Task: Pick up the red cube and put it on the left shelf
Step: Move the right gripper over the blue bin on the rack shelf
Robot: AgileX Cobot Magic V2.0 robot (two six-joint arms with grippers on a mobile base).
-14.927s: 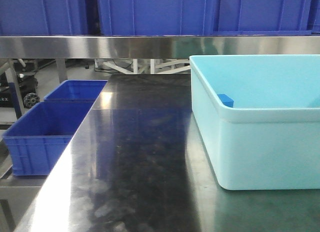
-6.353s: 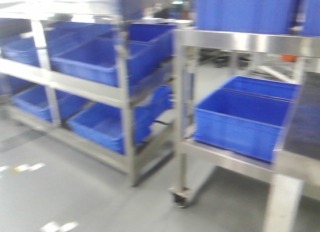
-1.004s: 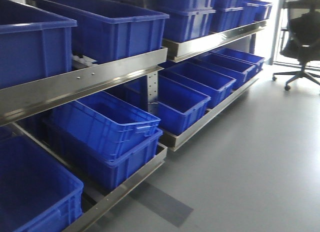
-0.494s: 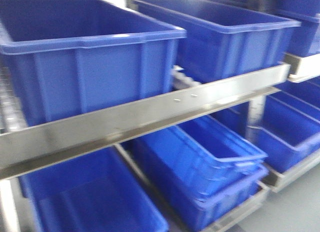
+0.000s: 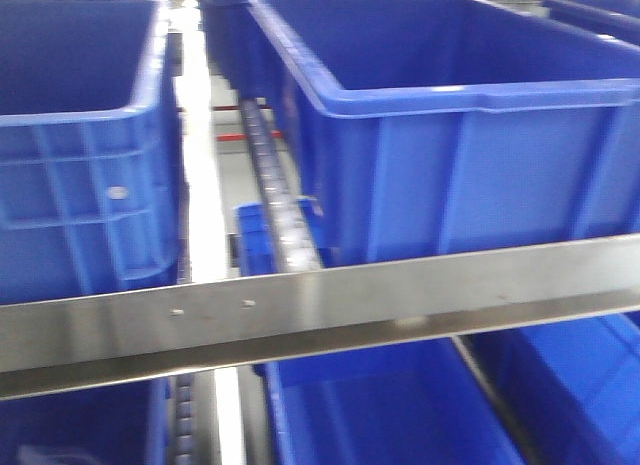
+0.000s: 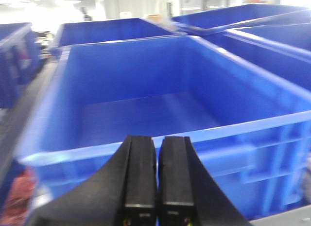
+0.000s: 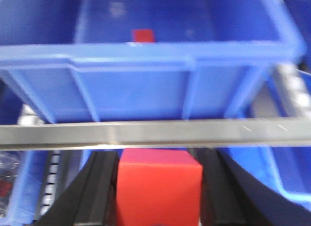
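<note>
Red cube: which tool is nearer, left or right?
Right. The right tool is shut on the red cube. The left tool is shut, empty, facing a blue crate; no cube in its view.

Bright, even overhead light. Front view is motion-soft; the steel front rail (image 5: pixel 320 307) has streaky reflections and white glare is clipped between the upper blue crates (image 5: pixel 470 175). Left wrist: background top-left blown out, crate smeared, left end effector (image 6: pixel 156 143) sharper. Right wrist: soft all over, red cube (image 7: pixel 159 192) defocused and oversaturated.
</note>
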